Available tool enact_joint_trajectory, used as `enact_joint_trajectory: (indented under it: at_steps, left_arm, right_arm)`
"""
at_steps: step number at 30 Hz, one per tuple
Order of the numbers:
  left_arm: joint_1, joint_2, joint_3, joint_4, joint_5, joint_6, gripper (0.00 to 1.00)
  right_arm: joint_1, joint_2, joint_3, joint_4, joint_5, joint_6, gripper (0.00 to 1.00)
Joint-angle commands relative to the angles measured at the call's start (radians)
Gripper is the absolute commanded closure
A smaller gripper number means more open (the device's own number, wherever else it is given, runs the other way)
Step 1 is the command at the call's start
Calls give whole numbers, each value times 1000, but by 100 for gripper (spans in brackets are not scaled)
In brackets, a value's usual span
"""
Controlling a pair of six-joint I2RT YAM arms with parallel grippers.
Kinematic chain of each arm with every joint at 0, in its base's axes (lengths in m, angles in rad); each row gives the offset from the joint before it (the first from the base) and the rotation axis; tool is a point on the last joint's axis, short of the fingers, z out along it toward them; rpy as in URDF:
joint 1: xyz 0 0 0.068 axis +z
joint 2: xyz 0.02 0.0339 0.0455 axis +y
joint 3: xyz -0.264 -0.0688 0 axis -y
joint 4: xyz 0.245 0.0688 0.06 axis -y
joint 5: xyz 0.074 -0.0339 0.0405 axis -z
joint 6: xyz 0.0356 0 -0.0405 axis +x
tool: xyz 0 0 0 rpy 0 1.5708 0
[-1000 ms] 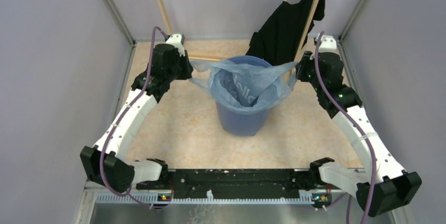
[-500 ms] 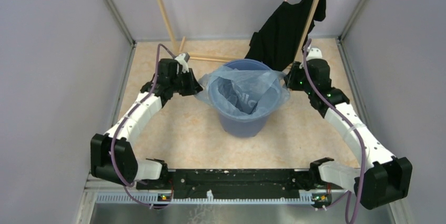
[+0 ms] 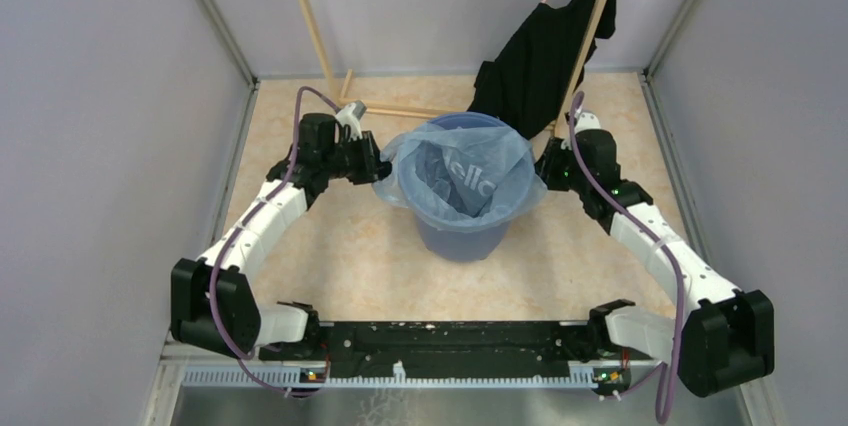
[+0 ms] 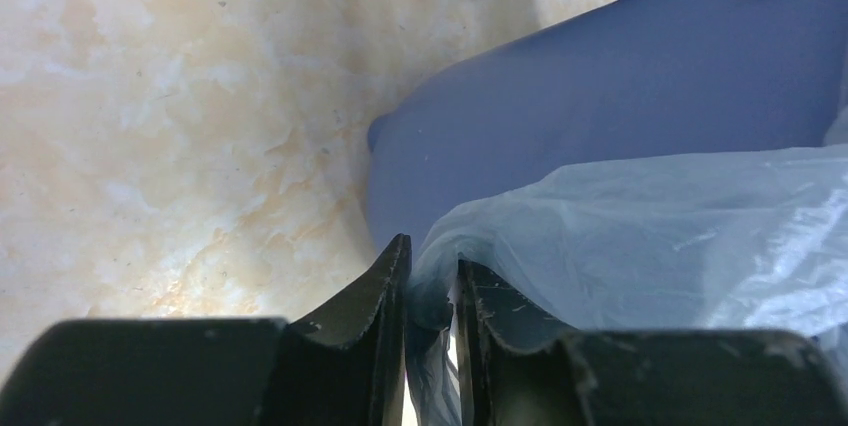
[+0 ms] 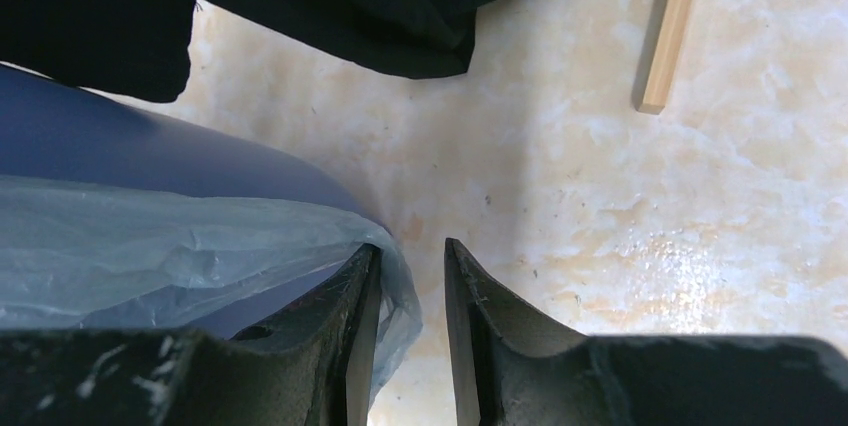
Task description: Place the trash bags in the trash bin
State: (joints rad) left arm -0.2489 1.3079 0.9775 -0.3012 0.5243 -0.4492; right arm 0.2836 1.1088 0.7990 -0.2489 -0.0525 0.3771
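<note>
Soft even light; left hand (image 4: 432,336) slightly blurred.

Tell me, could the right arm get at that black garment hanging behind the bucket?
Probably yes: the black garment hangs just behind the right gripper, with nothing between them.

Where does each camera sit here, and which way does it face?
Top external: above and behind, looking down; both arms show, left gripper and right gripper flanking round blue plastic bucket.
Left wrist: faces bucket's side; own fingers pinch translucent pale-blue film bag.
Right wrist: faces floor beside bucket; own fingers parted.
All share bucket and bag.
</note>
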Motion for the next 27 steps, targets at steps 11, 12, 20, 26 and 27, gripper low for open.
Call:
enact_joint_trajectory:
  at_steps: [11, 12, 20, 26, 27]
  left_arm:
    - [7, -15, 85, 72, 13, -19, 77]
    - [7, -13, 90, 76, 13, -19, 77]
    - [7, 41, 41, 93, -35, -8, 84]
    - [7, 63, -61, 112, -57, -13, 87]
    - [8, 65, -68, 111, -52, -17, 87]
  right_arm:
    - [-15, 59, -109, 176, -114, 81, 70]
    - [-15, 62, -117, 177, -112, 82, 70]
    - [-15, 50, -49, 137, -125, 59, 70]
    - [-15, 25, 87, 83, -144, 44, 69]
    - [-14, 27, 95, 89, -145, 42, 68]
